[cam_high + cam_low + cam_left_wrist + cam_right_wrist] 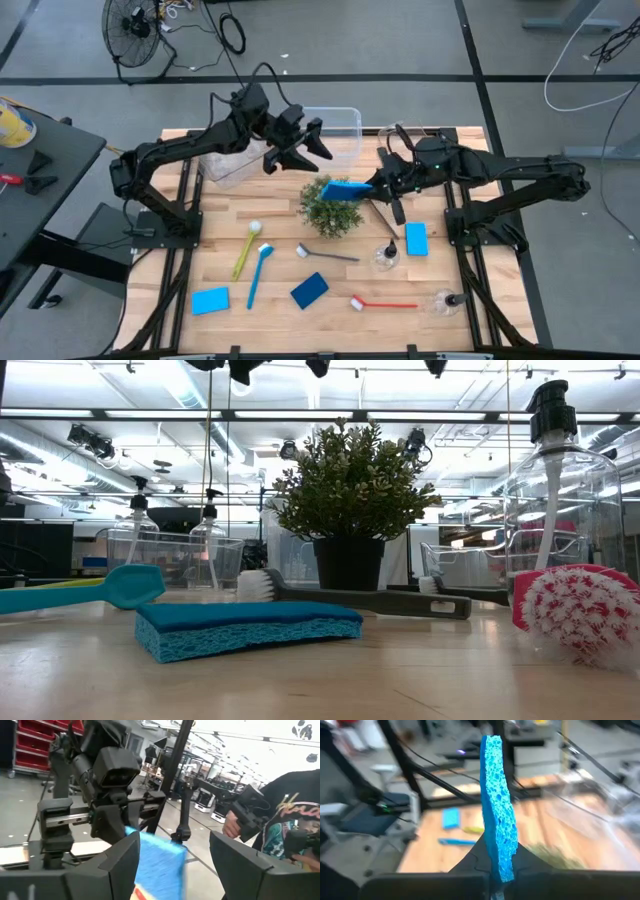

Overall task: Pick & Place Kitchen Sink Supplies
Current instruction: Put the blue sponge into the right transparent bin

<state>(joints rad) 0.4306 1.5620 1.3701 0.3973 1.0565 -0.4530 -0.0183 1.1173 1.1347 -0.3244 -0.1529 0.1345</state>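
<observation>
1. Holding a blue sponge [346,189] clamped between its fingers, the right claw [372,186] hangs above the counter [280,240], just over the edge of the green plant [331,209].
2. In the right wrist view this sponge [497,805] stands on its edge, and the two fingers press it from both sides at its lower end.
3. The left claw [305,150] is in the air near the clear bin [345,122] at the far side of the counter; its fingers stand apart and hold nothing.
4. In the left wrist view the sponge [157,862] shows between the left fingers [117,862], but farther off, in the other claw.
5. Other sponges lie flat on the counter: one light blue [210,300] at the near left, one dark blue [309,290] in the middle, one light blue [416,238] at the right.
6. The yellow brush [246,248] and the blue brush [259,273] lie side by side left of the plant.
7. The grey brush [325,254] lies just in front of the plant, and the red brush [383,303] lies nearer the front edge.
8. Two clear bottles with black caps are at the right: one [386,256] beside the right sponge, one [445,301] near the red brush.
9. A person [285,835] shows beyond the counter in the left wrist view.
</observation>
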